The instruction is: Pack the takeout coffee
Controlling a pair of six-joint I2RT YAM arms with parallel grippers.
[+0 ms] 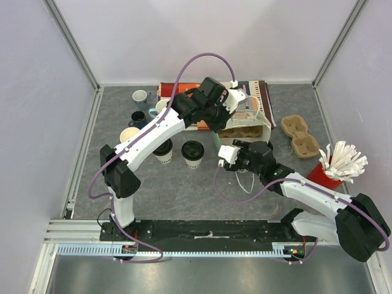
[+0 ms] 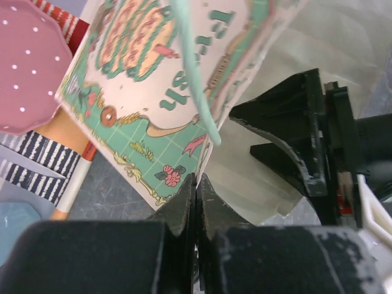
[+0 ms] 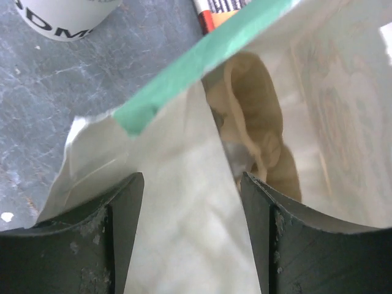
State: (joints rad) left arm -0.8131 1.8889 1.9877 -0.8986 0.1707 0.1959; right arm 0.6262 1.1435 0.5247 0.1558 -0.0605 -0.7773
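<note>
Two tall white paper cups with black lids, one (image 1: 163, 150) beside the other (image 1: 192, 154), stood upright on the grey table (image 1: 184, 190), outside the bag, just to the left of the right gripper (image 3: 193, 180) and beneath the left arm's reach. The nearer cup's printed side showed ahead and to the left of the right fingers (image 3: 125, 208). Those fingers were spread apart, gripping nothing, with the white inner wall of the paper bag (image 3: 184, 245) lying between them. Ahead of them, inside the bag, sat a brown pulp cup carrier (image 3: 257, 116). The left gripper (image 2: 197, 184) had its fingers pressed together, pinching the edge of the bag's printed side. Across the bag's open mouth from it, the right gripper's dark finger was visible. Farther right of the right gripper lay spare pulp carriers (image 1: 300, 136) and a red cup (image 1: 323, 176) of white sticks; several mugs (image 1: 139, 96) stood left of the left gripper
</note>
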